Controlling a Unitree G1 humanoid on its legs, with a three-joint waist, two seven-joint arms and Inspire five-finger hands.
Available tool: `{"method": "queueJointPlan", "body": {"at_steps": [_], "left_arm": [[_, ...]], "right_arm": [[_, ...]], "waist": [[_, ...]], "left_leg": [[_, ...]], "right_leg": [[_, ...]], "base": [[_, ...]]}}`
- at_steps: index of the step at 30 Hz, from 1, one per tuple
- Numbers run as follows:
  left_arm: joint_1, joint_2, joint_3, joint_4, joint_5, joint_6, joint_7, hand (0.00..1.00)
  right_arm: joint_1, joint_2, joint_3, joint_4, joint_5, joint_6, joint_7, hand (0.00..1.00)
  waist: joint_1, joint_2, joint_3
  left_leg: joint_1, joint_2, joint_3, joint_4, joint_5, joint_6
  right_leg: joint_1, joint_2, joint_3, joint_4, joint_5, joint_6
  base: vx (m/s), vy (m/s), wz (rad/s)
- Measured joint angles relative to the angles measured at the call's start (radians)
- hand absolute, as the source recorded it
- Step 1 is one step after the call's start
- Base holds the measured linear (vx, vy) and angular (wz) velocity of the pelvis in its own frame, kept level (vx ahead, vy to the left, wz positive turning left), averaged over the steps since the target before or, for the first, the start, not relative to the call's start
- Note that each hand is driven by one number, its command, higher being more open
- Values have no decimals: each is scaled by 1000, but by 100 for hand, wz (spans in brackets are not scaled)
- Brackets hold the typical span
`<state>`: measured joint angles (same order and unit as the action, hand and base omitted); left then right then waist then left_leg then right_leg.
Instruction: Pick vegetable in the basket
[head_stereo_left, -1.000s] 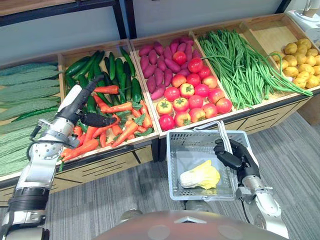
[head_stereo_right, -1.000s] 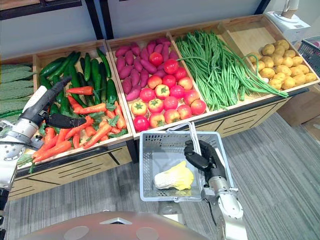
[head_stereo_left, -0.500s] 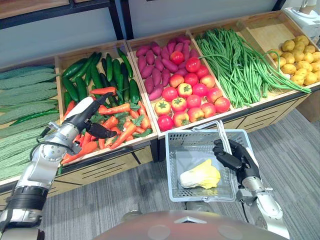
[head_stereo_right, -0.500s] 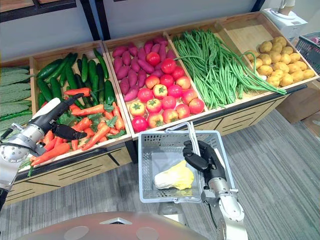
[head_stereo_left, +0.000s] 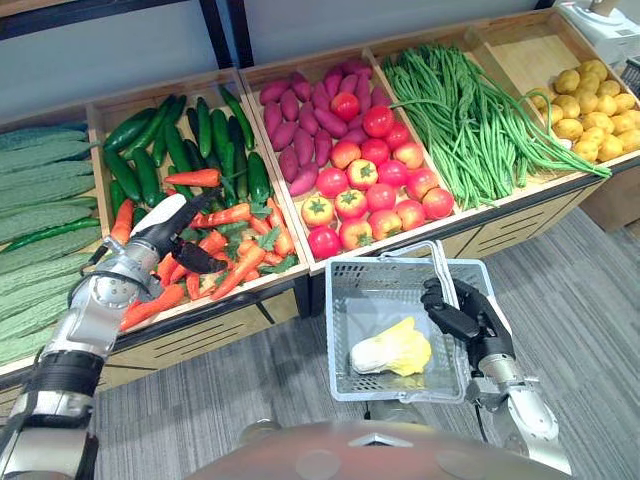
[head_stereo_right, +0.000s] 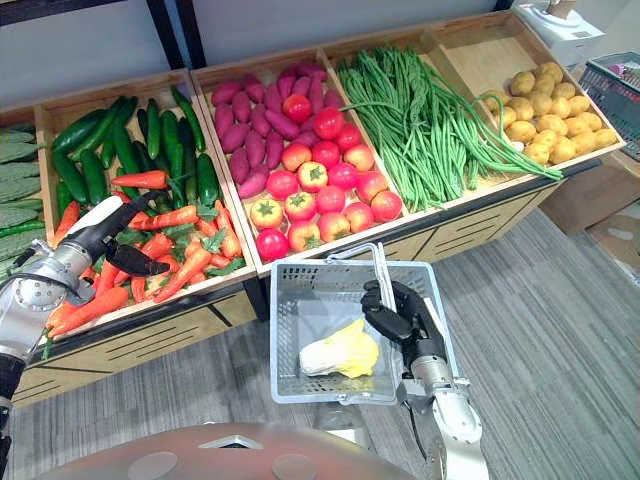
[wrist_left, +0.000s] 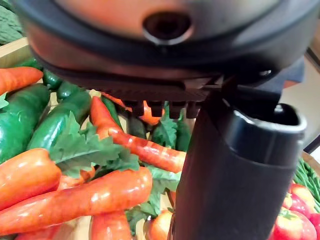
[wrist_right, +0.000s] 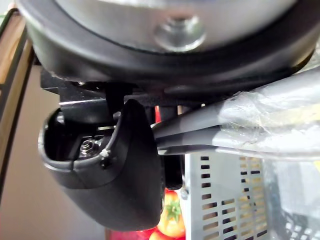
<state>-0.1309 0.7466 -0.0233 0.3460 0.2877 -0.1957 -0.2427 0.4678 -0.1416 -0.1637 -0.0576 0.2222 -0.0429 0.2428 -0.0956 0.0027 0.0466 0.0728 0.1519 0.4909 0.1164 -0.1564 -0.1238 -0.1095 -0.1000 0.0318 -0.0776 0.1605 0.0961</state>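
Observation:
My left hand (head_stereo_left: 163, 226) hangs low over the carrots (head_stereo_left: 236, 258) in the front half of the second crate, fingers straight and thumb spread, open and holding nothing. In the left wrist view orange carrots (wrist_left: 75, 197) with green leaves lie just past its thumb (wrist_left: 235, 175). My right hand (head_stereo_left: 466, 316) is shut on the wire handle (head_stereo_left: 440, 266) of a grey plastic basket (head_stereo_left: 368, 308), held in front of the stand. A yellow-white cabbage (head_stereo_left: 392, 350) lies inside the basket. The right wrist view shows the handle (wrist_right: 240, 125) clamped under the hand.
The wooden stand holds bitter gourds (head_stereo_left: 40, 190) at far left, cucumbers (head_stereo_left: 150, 150) behind the carrots, sweet potatoes (head_stereo_left: 300, 120), tomatoes (head_stereo_left: 365, 190), green beans (head_stereo_left: 470, 110) and potatoes (head_stereo_left: 590, 100). Another basket (head_stereo_right: 620, 90) stands at far right. Grey floor lies below.
My left hand has come down slightly over the carrot pile. The right hand keeps the basket steady. The camera has shifted slightly.

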Motion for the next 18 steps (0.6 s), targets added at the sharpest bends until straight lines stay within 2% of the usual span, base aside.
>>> {"method": "queueJointPlan", "body": {"at_steps": [10, 18], "left_arm": [[-55, 0, -2, 96, 33, 5, 24, 100], [-84, 0, -4, 96, 33, 5, 27, 100]], "right_arm": [[-11, 30, 7, -4, 12, -2, 4, 0], [-14, 30, 14, -34, 23, -5, 6, 0]], "waist": [[-16, -25, 37], [-19, -20, 77]], "left_leg": [[-29, -1, 1, 9, -2, -1], [-38, 1, 18, 13, -5, -4]], "right_leg": [[-30, -3, 3, 0, 1, 0], [-49, -3, 24, 0, 5, -2]], "base": [[-38, -20, -1], [-39, -19, -7]]}}
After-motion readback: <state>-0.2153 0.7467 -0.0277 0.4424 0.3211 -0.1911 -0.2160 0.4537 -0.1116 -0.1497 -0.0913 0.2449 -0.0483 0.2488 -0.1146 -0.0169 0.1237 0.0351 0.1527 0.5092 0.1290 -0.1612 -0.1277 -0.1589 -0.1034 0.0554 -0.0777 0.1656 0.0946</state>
